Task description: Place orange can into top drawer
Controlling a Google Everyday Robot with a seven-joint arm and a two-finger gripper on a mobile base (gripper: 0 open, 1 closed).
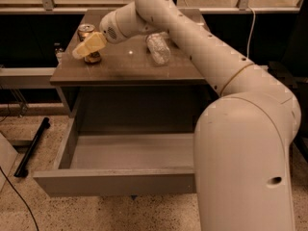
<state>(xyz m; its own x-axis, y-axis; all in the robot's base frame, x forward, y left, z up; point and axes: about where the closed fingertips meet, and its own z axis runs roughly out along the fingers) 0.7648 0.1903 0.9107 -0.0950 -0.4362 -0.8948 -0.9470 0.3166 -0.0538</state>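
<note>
The orange can (87,31) stands upright at the back left of the grey-brown cabinet top (120,71). Its silver top shows above my gripper and its base below it. My gripper (89,45) is at the can's middle, in front of it and covering most of its side. The top drawer (115,181) is pulled wide open below the cabinet top. Its grey inside (130,150) holds nothing that shows. My arm hides the drawer's right part.
A clear plastic bottle (158,48) lies on the cabinet top to the right of the can. A small dark object (58,49) sits by the cabinet's left edge. A black bar (32,146) lies on the speckled floor at the left. My arm's large lower link (245,167) fills the right foreground.
</note>
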